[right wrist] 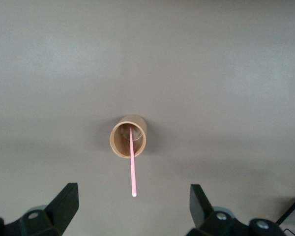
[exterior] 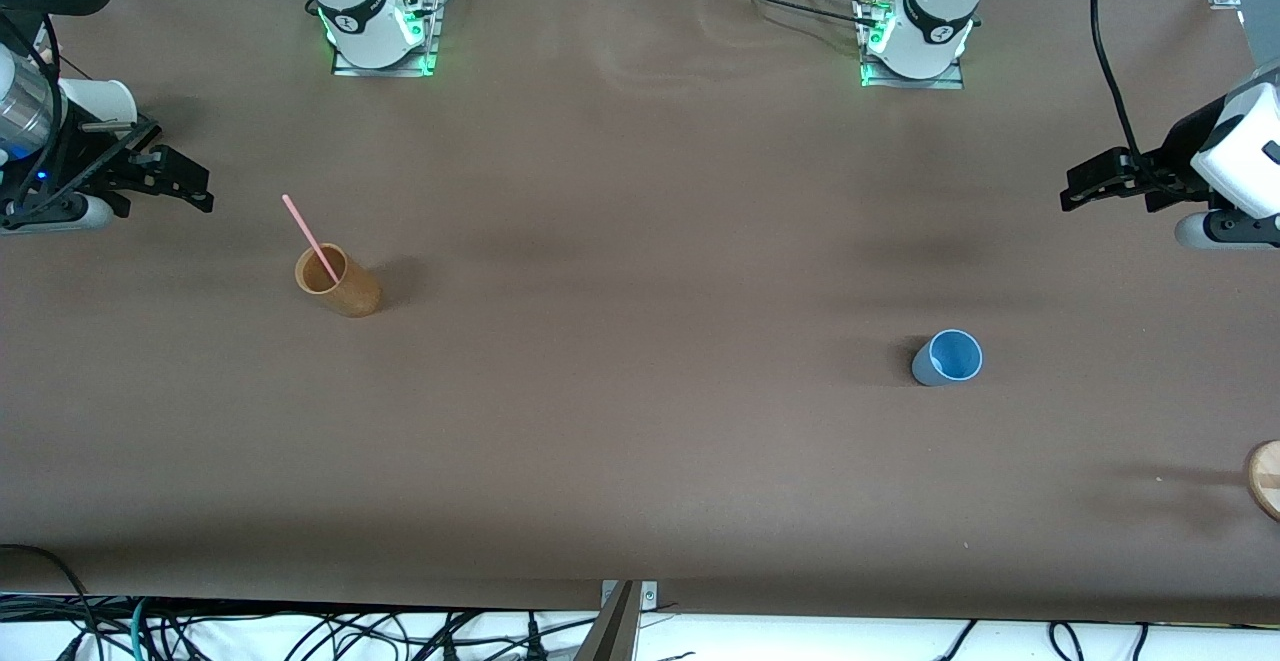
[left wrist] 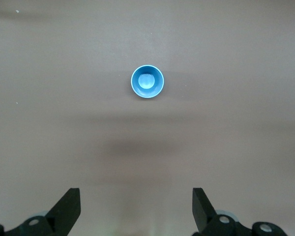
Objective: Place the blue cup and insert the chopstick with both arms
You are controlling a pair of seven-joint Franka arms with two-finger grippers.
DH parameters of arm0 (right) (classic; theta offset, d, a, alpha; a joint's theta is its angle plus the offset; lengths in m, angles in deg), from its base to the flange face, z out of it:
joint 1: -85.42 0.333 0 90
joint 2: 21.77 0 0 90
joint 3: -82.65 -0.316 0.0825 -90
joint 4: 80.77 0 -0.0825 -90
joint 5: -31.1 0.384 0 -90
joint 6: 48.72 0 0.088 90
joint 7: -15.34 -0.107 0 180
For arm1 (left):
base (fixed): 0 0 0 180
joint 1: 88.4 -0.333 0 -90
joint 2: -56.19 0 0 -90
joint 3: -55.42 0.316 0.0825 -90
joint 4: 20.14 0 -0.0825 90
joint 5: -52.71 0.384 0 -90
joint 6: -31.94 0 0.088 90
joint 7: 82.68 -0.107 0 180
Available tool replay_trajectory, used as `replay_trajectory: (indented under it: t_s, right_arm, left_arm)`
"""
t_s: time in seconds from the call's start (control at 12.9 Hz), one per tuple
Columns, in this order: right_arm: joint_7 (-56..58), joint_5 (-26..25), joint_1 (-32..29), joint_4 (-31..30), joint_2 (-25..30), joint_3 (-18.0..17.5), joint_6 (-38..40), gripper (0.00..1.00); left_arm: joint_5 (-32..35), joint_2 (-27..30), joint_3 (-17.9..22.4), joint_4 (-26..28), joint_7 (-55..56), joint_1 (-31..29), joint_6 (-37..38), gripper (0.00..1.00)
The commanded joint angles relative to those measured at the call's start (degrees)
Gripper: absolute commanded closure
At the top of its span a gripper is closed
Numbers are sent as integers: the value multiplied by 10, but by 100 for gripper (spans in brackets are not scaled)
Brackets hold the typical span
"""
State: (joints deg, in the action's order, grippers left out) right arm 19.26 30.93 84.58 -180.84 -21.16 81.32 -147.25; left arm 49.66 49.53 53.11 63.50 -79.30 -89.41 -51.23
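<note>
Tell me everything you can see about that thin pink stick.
The chopstick is one thin, straight, plain pink stick, plastic-looking. Its lower end sits inside the tan cup, and it leans on the rim with its upper part sticking out at a slant. The cup stands upright on the brown table, toward the right arm's end. Nothing else touches the stick.

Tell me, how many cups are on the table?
2. The blue cup stands toward the left arm's end. The tan cup, holding the pink chopstick, stands toward the right arm's end. None looks hidden.
</note>
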Motion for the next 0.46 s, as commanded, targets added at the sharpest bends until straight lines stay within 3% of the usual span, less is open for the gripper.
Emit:
replay_trajectory:
  t_s: [0.0,0.39]
  right_arm:
    - [-28,4,-3,6,3,-2,8,0]
    - [-25,1,-4,8,1,-2,9,0]
  left_arm:
    - [7,-5,-1,-13,1,0,5,0]
    - [11,-6,0,-13,0,0,5,0]
